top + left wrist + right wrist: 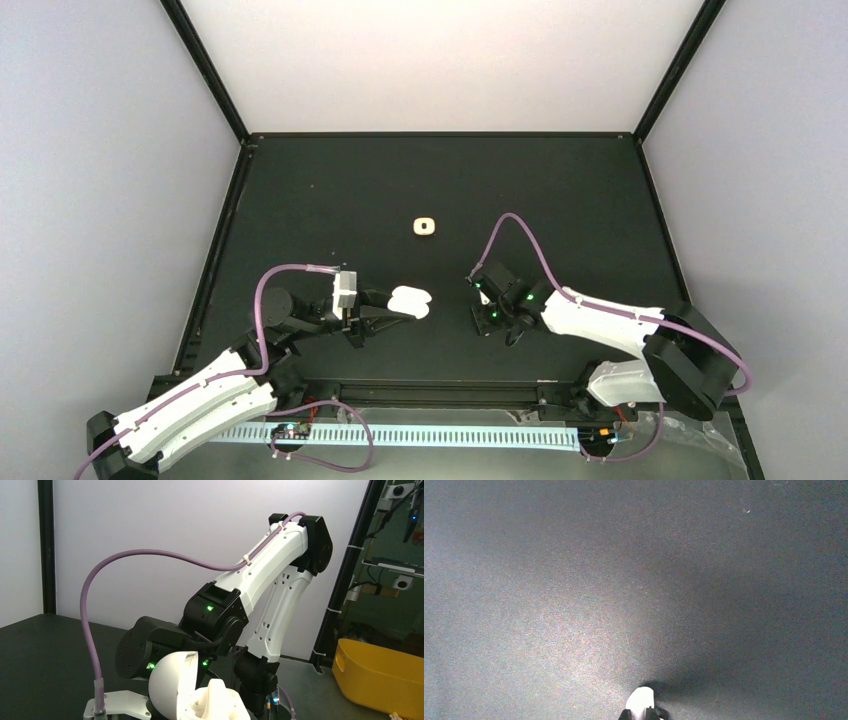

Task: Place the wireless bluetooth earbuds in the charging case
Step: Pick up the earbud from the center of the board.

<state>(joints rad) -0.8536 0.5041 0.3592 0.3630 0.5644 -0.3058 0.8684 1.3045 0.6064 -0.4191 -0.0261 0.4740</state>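
Left gripper [392, 306]: clamped on open charging case [412, 302], lid tipped up.
Right gripper [480, 290]: pinched on small white earbud [640, 700], just off the mat [624, 580].
Room: clear gap between case and right gripper; open mat ahead of it.
Around: cream square piece [426, 227] beyond both grippers, well apart.

Case [410, 302] left — earbud [640, 700], seemingly, right.
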